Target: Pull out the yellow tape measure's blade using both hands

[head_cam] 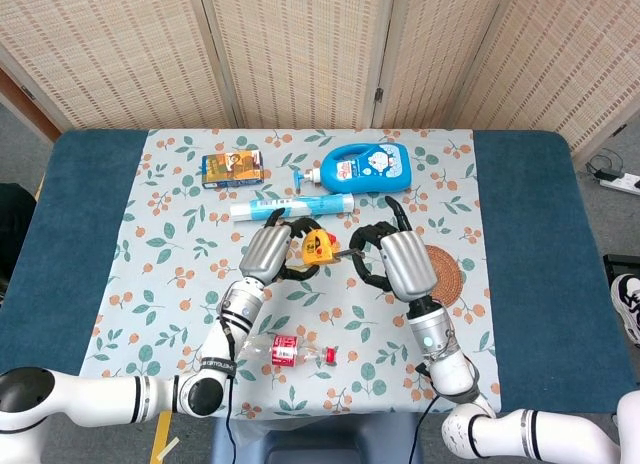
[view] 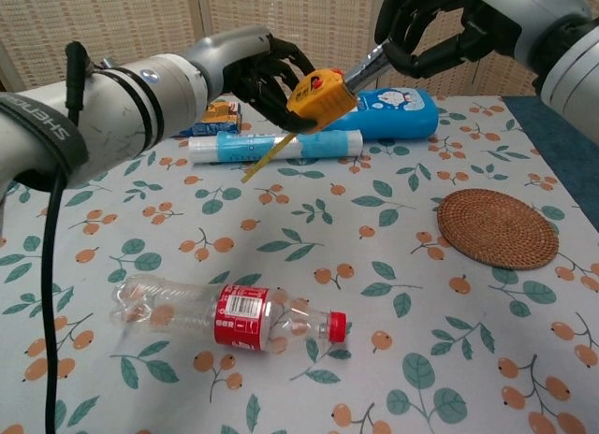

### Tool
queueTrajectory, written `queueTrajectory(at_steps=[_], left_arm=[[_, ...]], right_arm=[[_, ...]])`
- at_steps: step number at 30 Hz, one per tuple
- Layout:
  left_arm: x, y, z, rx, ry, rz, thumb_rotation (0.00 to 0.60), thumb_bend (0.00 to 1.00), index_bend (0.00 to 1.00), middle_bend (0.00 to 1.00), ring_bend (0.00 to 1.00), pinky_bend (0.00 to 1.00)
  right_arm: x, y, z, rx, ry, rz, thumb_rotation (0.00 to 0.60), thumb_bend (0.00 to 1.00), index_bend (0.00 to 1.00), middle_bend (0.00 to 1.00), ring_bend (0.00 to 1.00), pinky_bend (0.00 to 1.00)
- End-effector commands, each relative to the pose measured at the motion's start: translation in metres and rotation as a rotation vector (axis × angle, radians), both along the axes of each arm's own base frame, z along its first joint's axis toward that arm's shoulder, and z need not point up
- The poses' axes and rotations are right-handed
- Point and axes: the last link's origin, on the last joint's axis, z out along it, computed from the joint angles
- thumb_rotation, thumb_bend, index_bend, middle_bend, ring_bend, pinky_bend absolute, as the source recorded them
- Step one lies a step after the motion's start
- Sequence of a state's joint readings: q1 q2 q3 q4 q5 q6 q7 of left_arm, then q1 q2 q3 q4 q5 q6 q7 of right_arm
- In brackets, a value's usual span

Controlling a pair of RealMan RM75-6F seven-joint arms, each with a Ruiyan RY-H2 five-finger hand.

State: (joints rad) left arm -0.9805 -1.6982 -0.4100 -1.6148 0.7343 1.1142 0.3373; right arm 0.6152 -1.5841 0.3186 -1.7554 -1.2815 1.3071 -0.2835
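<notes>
The yellow tape measure [head_cam: 320, 248] [view: 318, 95] is held above the table, gripped by my left hand [head_cam: 268, 252] [view: 267, 74] from its left side. A short stretch of blade [view: 363, 71] runs up and to the right from the case to my right hand [head_cam: 400, 262] [view: 430, 32], which pinches the blade's end between curled fingers. A yellow strap [view: 267, 158] dangles down and to the left from the case. The case and hands hover over the middle of the floral cloth [head_cam: 180, 274].
A clear plastic bottle [head_cam: 290, 350] [view: 234, 317] with a red label lies near the front. A woven coaster [head_cam: 450, 276] [view: 498, 228] sits at the right. Further back are a blue lotion bottle [head_cam: 365, 167], a white-blue tube [head_cam: 290, 207] and a small box [head_cam: 232, 168].
</notes>
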Motion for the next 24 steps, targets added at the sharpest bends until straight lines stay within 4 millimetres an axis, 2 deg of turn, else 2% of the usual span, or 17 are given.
queueTrajectory(at_steps=[1, 6, 14, 24], left_arm=[[-0.002, 0.001, -0.001, -0.002, 0.004, 0.001, 0.600, 0.34, 0.51, 0.49, 0.35, 0.06], [-0.010, 0.003, -0.001, 0.000, 0.017, 0.007, 0.600, 0.34, 0.51, 0.49, 0.35, 0.06], [-0.036, 0.010, 0.000, 0.002, 0.055, 0.021, 0.600, 0.34, 0.52, 0.49, 0.36, 0.06], [-0.083, 0.018, 0.009, -0.056, 0.125, 0.007, 0.600, 0.34, 0.52, 0.49, 0.36, 0.06]], right_arm=[[-0.002, -0.001, 0.001, -0.006, 0.000, 0.003, 0.600, 0.71, 0.57, 0.60, 0.47, 0.04], [-0.006, -0.002, 0.004, -0.009, -0.005, 0.006, 0.600, 0.72, 0.58, 0.62, 0.48, 0.04], [-0.019, -0.001, 0.018, -0.004, -0.019, 0.013, 0.600, 0.72, 0.59, 0.62, 0.48, 0.04], [-0.047, 0.002, 0.055, -0.007, -0.040, 0.052, 0.600, 0.72, 0.59, 0.62, 0.48, 0.04]])
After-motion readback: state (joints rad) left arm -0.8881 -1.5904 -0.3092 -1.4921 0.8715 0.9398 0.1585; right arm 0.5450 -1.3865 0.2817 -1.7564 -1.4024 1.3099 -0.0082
